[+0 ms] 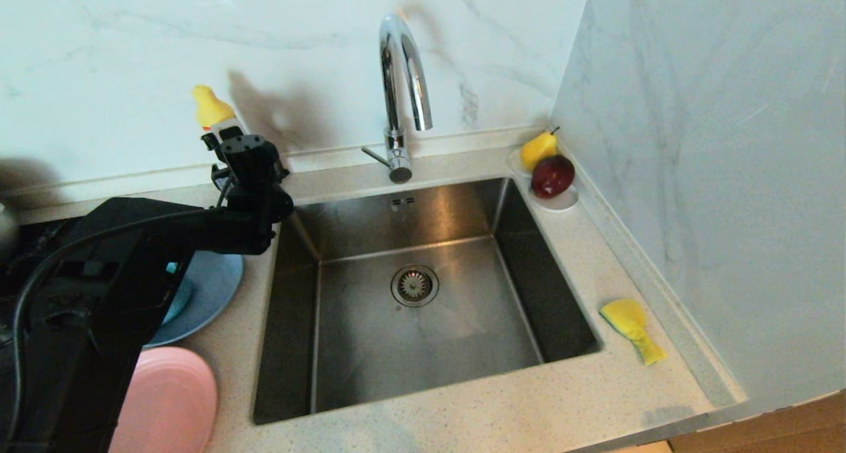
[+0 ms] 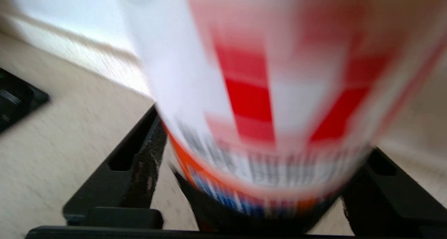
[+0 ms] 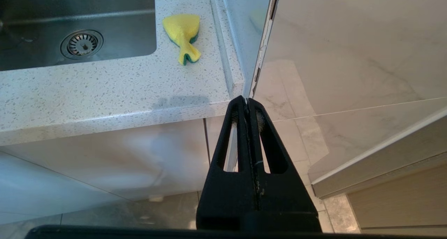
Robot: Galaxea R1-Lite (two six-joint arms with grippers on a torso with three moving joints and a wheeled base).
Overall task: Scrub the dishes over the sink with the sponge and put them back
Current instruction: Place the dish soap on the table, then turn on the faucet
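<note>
Standing idle: sponge (image 1: 632,328) lower right, untouched.
Dishes: 3 stacked lower left, not yet scrubbed.
Left gripper (image 2: 258,183): spread wide around soap bottle (image 2: 265,92).
Right gripper (image 3: 248,106): closed, parked.

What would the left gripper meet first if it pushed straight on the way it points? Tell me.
The left gripper would meet the white and red bottle first: it already stands between the open fingers, filling the left wrist view. Beyond it is the marble wall. Whether the fingers touch it is unclear.
</note>
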